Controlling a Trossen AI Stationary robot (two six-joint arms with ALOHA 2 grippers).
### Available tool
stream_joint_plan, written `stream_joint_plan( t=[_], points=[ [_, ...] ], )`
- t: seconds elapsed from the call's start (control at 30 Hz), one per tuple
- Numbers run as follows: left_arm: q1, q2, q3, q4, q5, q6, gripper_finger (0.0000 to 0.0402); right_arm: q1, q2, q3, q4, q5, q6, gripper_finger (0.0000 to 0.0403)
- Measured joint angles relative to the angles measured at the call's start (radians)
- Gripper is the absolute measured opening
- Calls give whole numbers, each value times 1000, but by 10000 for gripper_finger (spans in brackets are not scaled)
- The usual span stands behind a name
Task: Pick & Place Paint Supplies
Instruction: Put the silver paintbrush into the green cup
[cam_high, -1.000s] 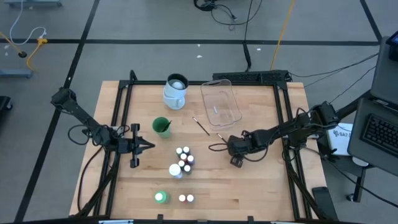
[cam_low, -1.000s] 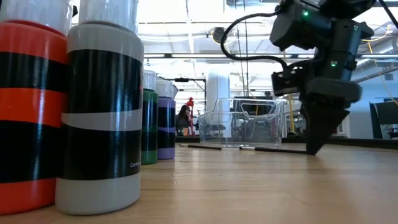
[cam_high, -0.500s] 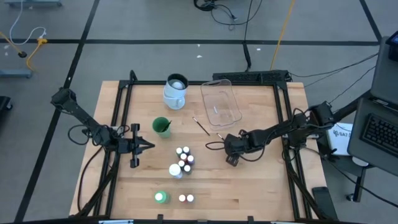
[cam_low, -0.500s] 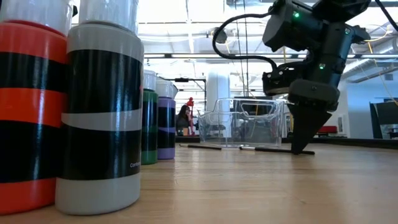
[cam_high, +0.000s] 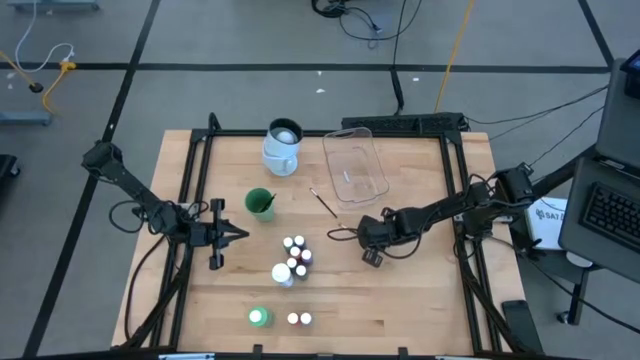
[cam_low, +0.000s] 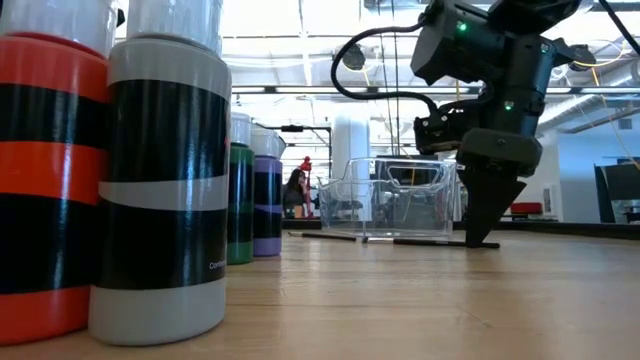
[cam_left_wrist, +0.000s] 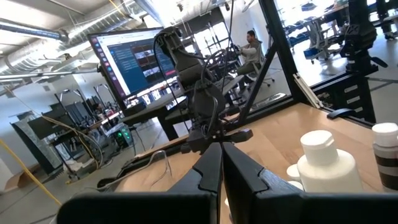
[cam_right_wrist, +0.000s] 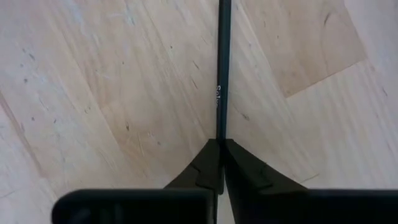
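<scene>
A thin dark-handled brush (cam_low: 420, 241) lies on the wooden table in front of the clear tray (cam_high: 356, 165). My right gripper (cam_high: 366, 240) stands over its end, shut on it. A second brush (cam_high: 322, 202) lies left of the tray. Several tiny white-capped bottles (cam_high: 295, 252) stand mid-table beside a taller white bottle (cam_high: 283, 273). A green bottle (cam_high: 259, 317) and two tiny bottles (cam_high: 299, 319) stand near the front edge. My left gripper (cam_high: 240, 235) waits shut at the table's left side, with nothing between its fingers. My right gripper pinches the brush's dark handle (cam_right_wrist: 220, 134) between its two fingertips, near one end. The fingers come from above, pointing down, one on each side of the thin handle. The rest of the brush runs away from the fingertips and lies flat on the table.
A green cup (cam_high: 260, 203) and a white jug (cam_high: 283, 145) stand at the far left of the table. Black frame rails (cam_high: 196, 170) run along both sides. A cable loop (cam_high: 338, 236) hangs by my right gripper. Bare wood lies at the front right.
My right gripper has gone a little toward the table's left edge, its fingertips staying down at the table, and has taken hold of the dark-handled brush. The brush has slid slightly left along the table with it.
</scene>
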Motion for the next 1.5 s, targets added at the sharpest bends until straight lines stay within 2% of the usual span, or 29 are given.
stream_joint_plan(
  t=[0.13, 0.23, 0.37, 0.57, 0.8, 0.97, 1.07, 1.17, 1.27, 1.33, 1.5],
  points=[
    [0, 0, 0, 0, 0, 0, 19, 16, -16, 2, 23, 17, -33, 4],
    [0, 0, 0, 0, 0, 3, 19, 51, -44, 31, 34, 77, -60, 3],
    [0, 0, 0, 0, 0, 5, 19, 95, -89, 71, 2, 63, -80, 1],
    [0, 0, 0, 0, 1, -2, 19, 145, -137, 121, -14, 184, -102, 1],
    [0, 0, 0, 41, 29, -42, 19, 172, -141, 248, -88, 409, -279, 1],
    [0, 1, 76, 36, 23, -163, 19, 192, -143, 308, -79, 617, -527, 1],
    [0, 19, 175, -85, 32, -241, 19, 210, -142, 324, -44, 739, -702, 1],
    [0, 56, 284, -232, 29, -318, 19, 232, -143, 324, 36, 904, -890, 1],
    [0, 119, 377, -313, 1, -394, 19, 257, -142, 324, 157, 1012, -1138, 1],
    [1, 171, 421, -340, 1, -428, 19, 271, -142, 324, 269, 1050, -1317, 1],
    [19, 310, 508, -398, 30, -518, 19, 281, -111, 325, 604, 1051, -1777, 0]
  ],
)
